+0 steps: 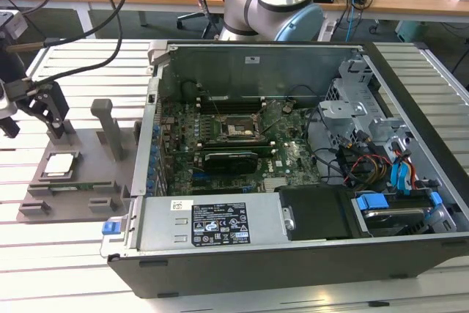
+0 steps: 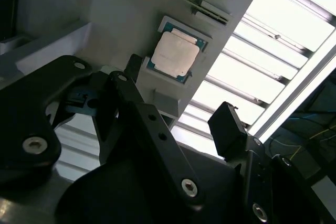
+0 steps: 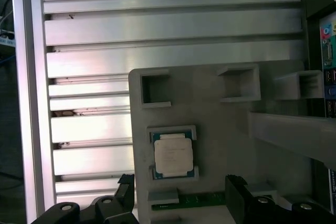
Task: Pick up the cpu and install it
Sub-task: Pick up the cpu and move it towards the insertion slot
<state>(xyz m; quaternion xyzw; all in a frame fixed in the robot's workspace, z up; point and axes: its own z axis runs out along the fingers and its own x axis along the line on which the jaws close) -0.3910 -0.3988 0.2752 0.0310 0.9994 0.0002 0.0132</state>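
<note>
Hovering at step 1, the pick — your gripper [image 3: 180, 183] is hanging wide open and empty over the grey tray [image 3: 220, 129], and the cpu [image 3: 173, 155] is lying flat in its pocket, untouched. Judging by that, the grasp is calling for centring — fingers squared to 2 opposite edges.

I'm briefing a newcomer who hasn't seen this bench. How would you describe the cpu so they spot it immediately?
At the exterior view's left, beside the open computer case, lies a grey tray. The cpu sits in its recess: a flat silvery square, unlike the empty slots and upright post.
</note>
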